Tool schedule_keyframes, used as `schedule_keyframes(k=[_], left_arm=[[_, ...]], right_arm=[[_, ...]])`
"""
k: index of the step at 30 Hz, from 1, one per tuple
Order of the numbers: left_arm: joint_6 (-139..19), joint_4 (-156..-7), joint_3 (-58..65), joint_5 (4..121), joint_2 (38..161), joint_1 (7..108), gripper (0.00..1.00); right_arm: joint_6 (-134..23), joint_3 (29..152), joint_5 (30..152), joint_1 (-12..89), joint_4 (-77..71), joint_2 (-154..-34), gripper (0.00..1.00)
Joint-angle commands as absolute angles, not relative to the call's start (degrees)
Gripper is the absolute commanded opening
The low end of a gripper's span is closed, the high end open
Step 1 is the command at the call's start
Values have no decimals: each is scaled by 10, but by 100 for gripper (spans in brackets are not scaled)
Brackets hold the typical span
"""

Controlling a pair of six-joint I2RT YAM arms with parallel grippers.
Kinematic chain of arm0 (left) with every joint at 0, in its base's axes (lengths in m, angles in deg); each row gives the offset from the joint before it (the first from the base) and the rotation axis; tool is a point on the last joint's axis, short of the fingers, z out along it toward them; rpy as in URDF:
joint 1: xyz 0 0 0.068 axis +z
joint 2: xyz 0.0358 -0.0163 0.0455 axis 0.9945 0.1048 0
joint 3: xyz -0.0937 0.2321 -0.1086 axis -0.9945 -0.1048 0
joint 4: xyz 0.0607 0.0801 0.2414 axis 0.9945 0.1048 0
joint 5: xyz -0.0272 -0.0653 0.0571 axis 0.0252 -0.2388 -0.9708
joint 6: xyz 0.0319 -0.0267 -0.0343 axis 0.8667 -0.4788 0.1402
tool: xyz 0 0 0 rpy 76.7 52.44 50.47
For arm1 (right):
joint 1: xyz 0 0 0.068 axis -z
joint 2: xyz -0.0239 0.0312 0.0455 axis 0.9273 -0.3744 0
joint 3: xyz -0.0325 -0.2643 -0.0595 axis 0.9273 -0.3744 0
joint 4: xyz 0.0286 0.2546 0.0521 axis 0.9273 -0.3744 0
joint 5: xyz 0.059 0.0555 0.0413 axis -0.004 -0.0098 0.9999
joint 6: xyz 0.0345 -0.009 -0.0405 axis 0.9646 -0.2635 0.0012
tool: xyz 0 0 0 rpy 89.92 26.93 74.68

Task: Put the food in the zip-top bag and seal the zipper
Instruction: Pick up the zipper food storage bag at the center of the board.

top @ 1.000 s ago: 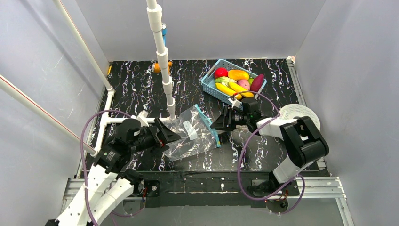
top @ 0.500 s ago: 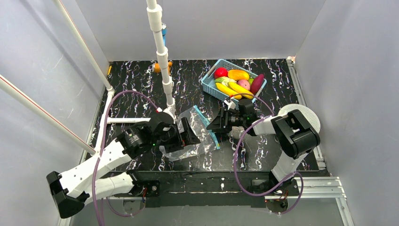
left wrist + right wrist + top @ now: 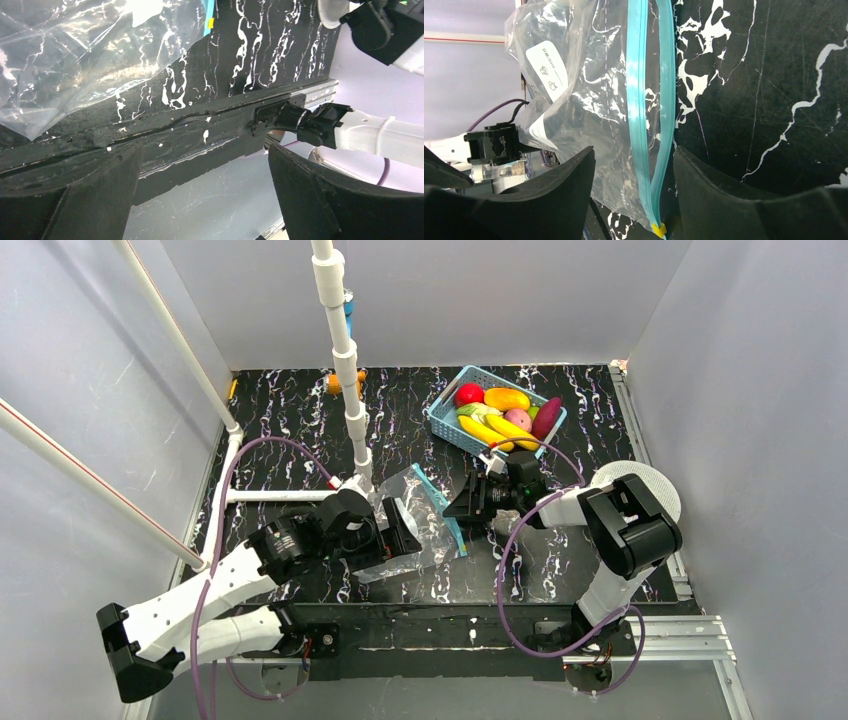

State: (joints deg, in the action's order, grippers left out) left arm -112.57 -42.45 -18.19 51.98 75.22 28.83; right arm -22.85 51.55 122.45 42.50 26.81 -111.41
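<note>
**Bag on table, food not loaded**

The clear bag (image 3: pixel 432 523) was found lying on the black table (image 3: pixel 290 430). Its teal zipper (image 3: pixel 639 125) was straddled by the spread jaws of the right gripper (image 3: pixel 462 508), unpinched. The left gripper (image 3: pixel 400 533) was held wide open over the bag's near side, gripping nothing. The food (image 3: pixel 503 410) was lodged in the blue basket (image 3: pixel 440 426), apart from the bag.

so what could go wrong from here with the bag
The open right gripper straddles both strips of the zipper, so closing may pinch the bag shut rather than open it. The left gripper is open too and grips nothing, so the thin bag could slide when pulled.
</note>
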Motion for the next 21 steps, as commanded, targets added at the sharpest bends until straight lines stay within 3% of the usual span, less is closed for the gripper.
schedule_keyframes(k=[1,3,8,13,21], left_arm=[[-1133,-404,-192,494,747,282,95],[-1124,-403,-189,496,750,282,94],[-1109,-381,-164,484,765,280,92],[-1109,-365,-153,472,774,280,92],[-1106,-272,-81,386,785,280,87]], right_arm=[[-245,516,1243,416,283,-1104,61],[-239,518,1261,403,307,-1110,56],[-200,521,1298,382,367,-1130,33],[-190,517,1299,365,368,-1093,2],[-323,546,1181,269,163,-922,1]])
